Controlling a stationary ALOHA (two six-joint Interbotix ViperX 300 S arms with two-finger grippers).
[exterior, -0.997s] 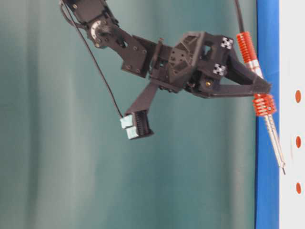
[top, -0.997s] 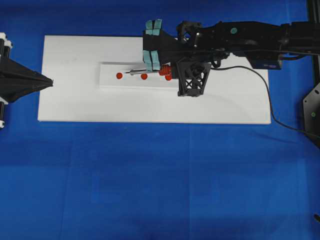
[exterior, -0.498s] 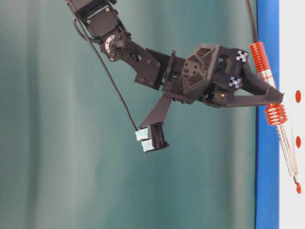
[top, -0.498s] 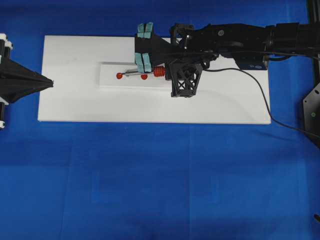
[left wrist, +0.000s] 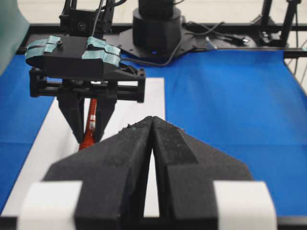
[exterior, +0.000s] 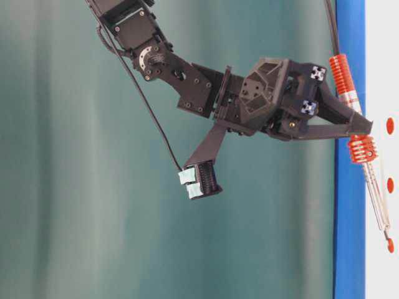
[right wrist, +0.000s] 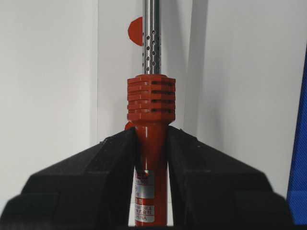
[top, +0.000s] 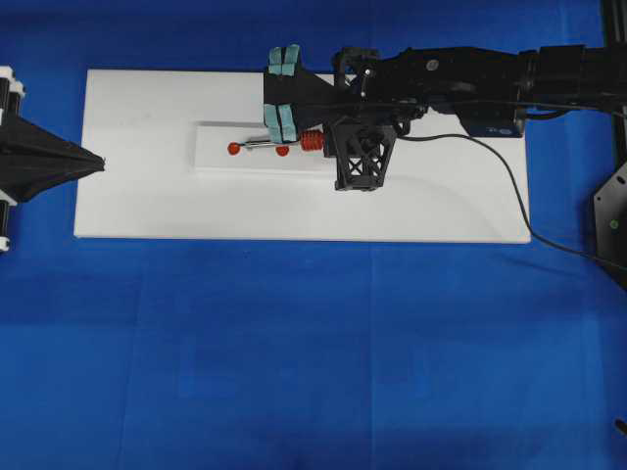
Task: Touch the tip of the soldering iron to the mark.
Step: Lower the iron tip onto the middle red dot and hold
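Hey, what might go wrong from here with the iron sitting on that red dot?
1. The right tool holds the soldering iron low on its smooth handle; pushing down further might make it slip or pivot.
2. The tip looks already at the end mark; more travel might bend the thin shaft or shift the white strip.
3. The black cord trails across the board and might tug the iron off target.

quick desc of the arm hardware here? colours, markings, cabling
Both arms are matte black. The right gripper has long tapered black fingers, small checkered tags on its wrist block, a lattice-patterned bracket, and teal tape strips on the camera mount. A black cable runs along the arm. The left gripper has rough black fingers with white tape bands.
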